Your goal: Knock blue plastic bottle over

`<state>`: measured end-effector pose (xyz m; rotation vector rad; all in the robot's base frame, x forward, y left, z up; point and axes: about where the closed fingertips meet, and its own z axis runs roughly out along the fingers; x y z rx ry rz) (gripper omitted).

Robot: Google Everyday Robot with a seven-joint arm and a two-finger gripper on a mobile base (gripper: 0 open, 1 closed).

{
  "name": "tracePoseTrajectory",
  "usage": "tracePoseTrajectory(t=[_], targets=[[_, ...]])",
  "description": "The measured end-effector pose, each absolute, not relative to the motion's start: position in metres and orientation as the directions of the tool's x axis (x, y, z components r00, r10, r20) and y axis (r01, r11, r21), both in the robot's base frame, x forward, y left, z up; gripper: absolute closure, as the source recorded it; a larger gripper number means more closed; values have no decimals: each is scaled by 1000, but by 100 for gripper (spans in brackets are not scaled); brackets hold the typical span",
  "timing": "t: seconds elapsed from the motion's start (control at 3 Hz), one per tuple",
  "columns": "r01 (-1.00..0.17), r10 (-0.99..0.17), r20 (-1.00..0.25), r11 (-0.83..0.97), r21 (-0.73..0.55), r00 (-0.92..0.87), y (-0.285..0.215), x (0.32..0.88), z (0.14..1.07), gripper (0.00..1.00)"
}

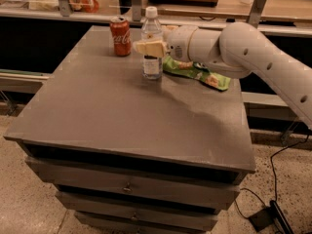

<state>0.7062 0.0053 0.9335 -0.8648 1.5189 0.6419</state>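
Note:
The blue plastic bottle point(152, 33) is clear with a white cap and a white label. It stands upright at the back middle of the grey table point(122, 116). My gripper point(148, 48) reaches in from the right on a white arm. Its pale fingers point(152, 48) lie across the front of the bottle's middle, touching it. The bottle's lower part shows below the fingers.
A red soda can point(120, 36) stands just left of the bottle. A green snack bag point(204, 74) lies right of the bottle, partly under my arm. A counter with items runs behind the table. A cable and plug lie on the floor at the lower right.

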Motion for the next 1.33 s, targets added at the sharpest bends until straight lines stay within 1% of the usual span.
tracePoseTrajectory(t=[0.33,0.67,1.0,1.33], targets=[[-810,-180,-984,576,-107,2,-3,703,942,69],[-809,-244,-970,569,-145,2,-18,689,969,93],[-826,-362,-926,484,-288,111,-26,662,998,100],[-813,-442,-849,356,-461,288,-33,640,1014,100]])
